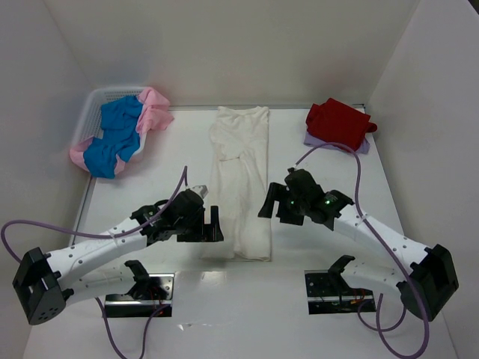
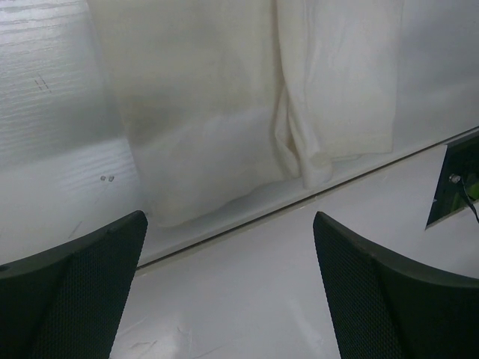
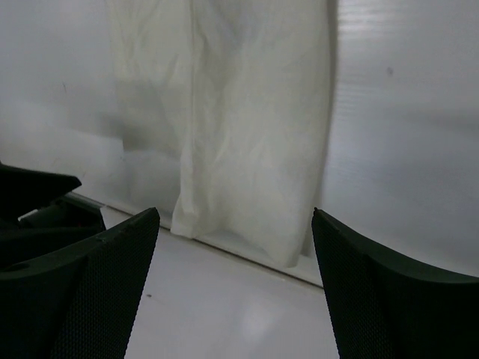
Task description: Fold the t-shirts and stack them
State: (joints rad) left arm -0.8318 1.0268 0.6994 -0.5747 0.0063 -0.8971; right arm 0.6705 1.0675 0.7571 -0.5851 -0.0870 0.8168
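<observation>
T-shirt [image 1: 239, 172], cream-white, lies between left pincer [image 1: 212, 224] and right pincer [image 1: 273, 208], both wide, seemingly empty.

Cream shirt [image 1: 241, 179] runs long down middle of table [image 1: 179, 149]. Left of it: bare lane, nothing in way till basket [image 1: 96, 103] holding blue shirt [image 1: 120, 134] and pink shirt [image 1: 156, 112] at far corner. Right of it: same deal, red shirt [image 1: 338, 122] on lavender shirt [image 1: 364, 146] at far corner. Near end pretty tight, left gripper [image 1: 215, 224] and right gripper [image 1: 269, 203] flank it, jaws wide.
</observation>
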